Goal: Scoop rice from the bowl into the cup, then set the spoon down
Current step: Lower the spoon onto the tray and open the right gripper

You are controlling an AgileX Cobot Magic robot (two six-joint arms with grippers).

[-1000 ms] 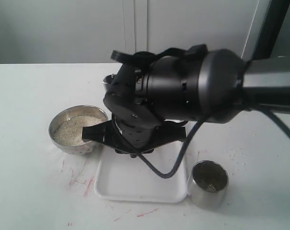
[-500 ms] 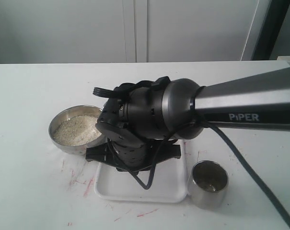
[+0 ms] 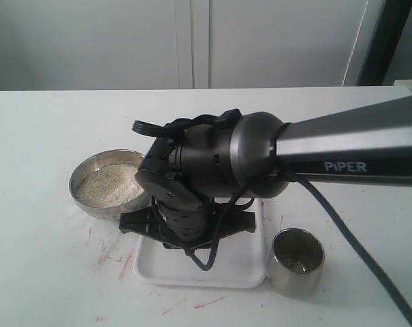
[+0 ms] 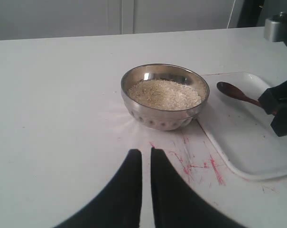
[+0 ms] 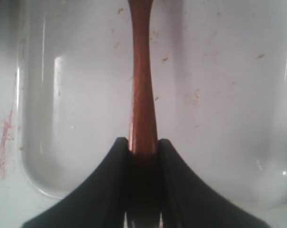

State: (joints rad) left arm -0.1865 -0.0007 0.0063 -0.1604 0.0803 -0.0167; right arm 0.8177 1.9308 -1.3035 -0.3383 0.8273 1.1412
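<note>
The steel bowl [image 4: 134, 102] holds a pale heap of rice [image 4: 164, 94] and stands left of a white tray [image 3: 192, 271]. My right gripper [image 5: 143, 142] is shut on the handle of the brown wooden spoon [image 5: 143, 90], low over the tray. The spoon's oval head [image 4: 230, 90] lies near the tray edge beside the bowl. In the exterior view the right arm [image 3: 219, 170] hides the spoon. The steel cup [image 3: 297, 272] stands right of the tray with some rice in it. My left gripper [image 4: 146, 154] hovers open and empty over the table, short of the bowl.
Red marks [image 4: 200, 166] stain the table between the bowl and the tray. A few loose grains [image 5: 164, 58] lie on the tray floor. A white cabinet wall [image 3: 192, 41] runs behind the table.
The right arm has come down with the spoon. In the last half second it sank only a little.
</note>
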